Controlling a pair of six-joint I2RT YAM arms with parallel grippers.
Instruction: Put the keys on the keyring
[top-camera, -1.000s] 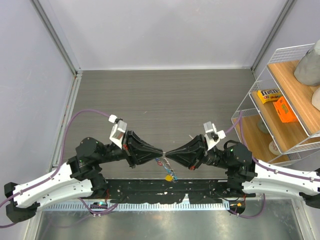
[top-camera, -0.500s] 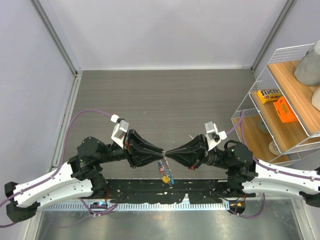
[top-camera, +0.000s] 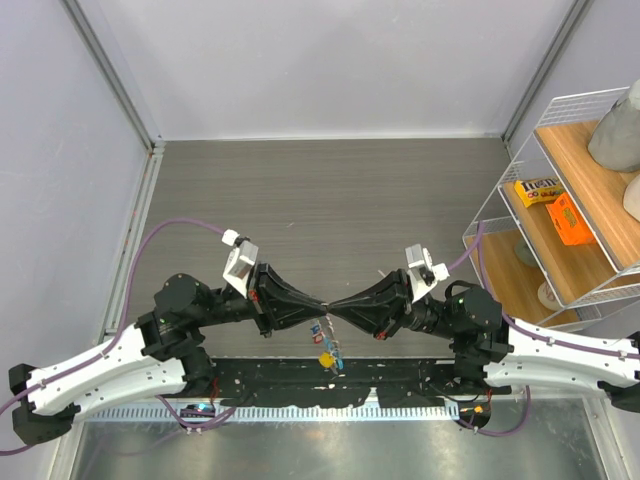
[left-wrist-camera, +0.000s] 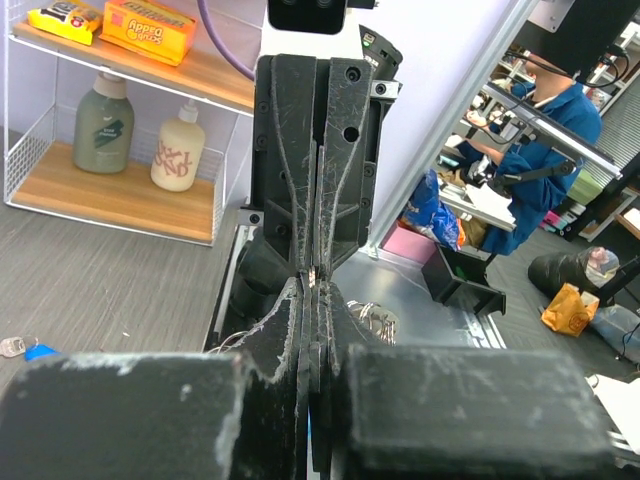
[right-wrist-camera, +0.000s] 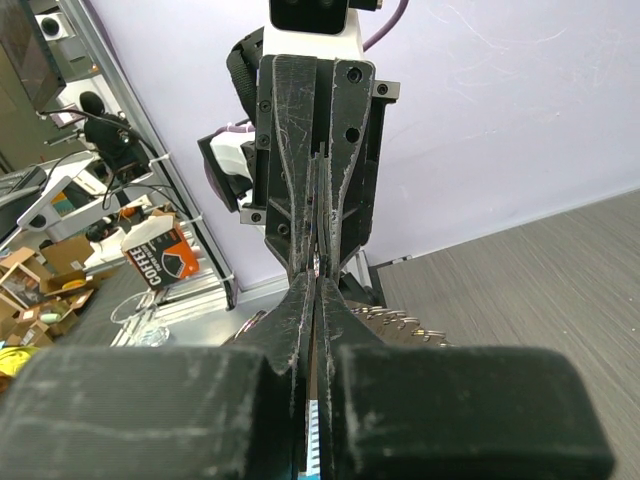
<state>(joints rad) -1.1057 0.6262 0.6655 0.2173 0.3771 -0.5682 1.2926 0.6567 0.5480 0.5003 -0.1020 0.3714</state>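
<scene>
Overhead, keys (top-camera: 327, 352) dangle beneath left hand (top-camera: 321, 305) and right hand (top-camera: 333, 305), pinched shut tip-to-tip; wrist views leave their contents unclear.

I'm running this rig in a robotics lab: my grey worktop (top-camera: 330, 190) is boxed in by pale panels (top-camera: 330, 60), a wire shelf (top-camera: 585, 96) of props stands right, and a colleague (left-wrist-camera: 535, 150) sits among cluttered desks outside.
</scene>
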